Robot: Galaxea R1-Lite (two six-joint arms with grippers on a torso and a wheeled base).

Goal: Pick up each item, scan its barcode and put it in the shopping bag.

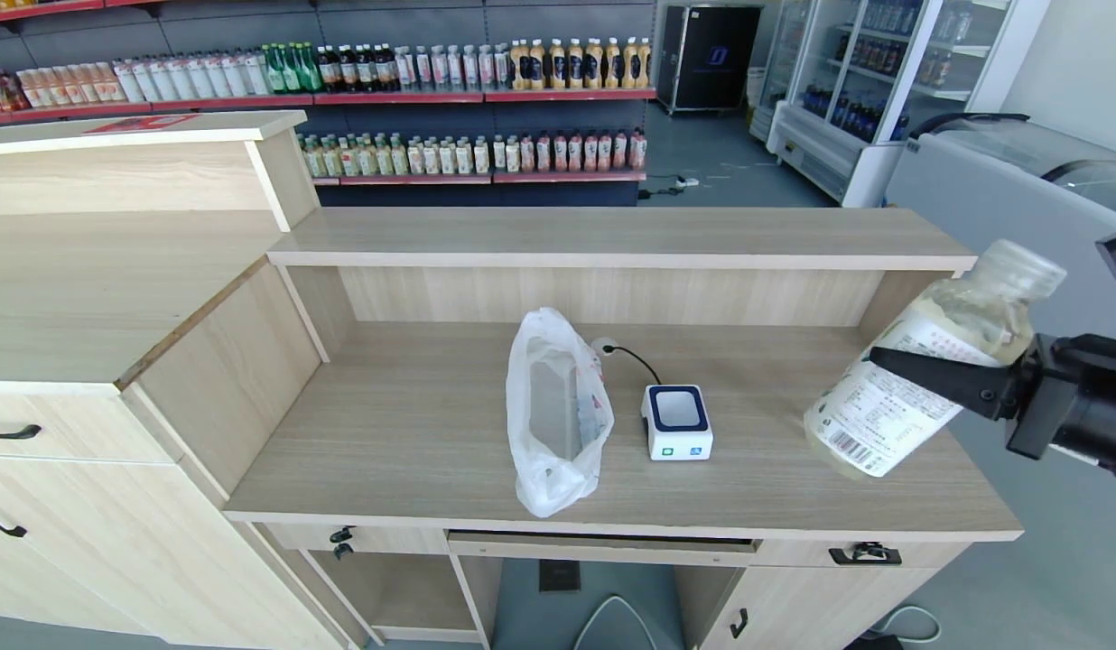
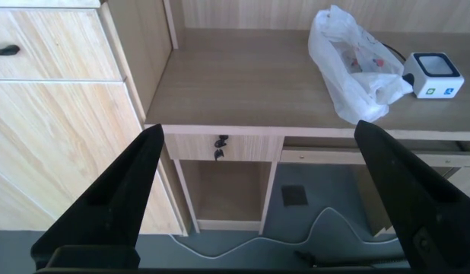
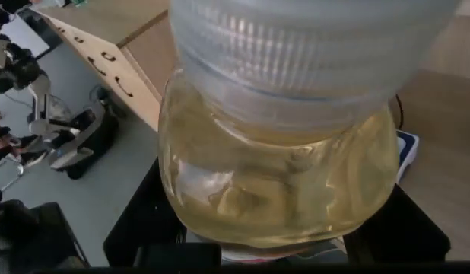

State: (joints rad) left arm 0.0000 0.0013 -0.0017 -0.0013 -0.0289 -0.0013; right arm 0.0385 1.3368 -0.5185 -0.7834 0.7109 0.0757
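At the right end of the pale wooden surface (image 1: 413, 433), the right hand (image 1: 919, 372) clamps a clear plastic bottle of pale yellow drink (image 1: 883, 415), one black finger lying across its white label. The bottle is held off the surface, tilted, with its cap up and to the right. A small white box scanner (image 1: 676, 421) sits on the surface to the bottle's left. Just beside the scanner stands a translucent white plastic shopping bag (image 1: 558, 411). The left hand (image 2: 259, 133) is held higher than the surface, off its front left, fingers spread wide and holding nothing.
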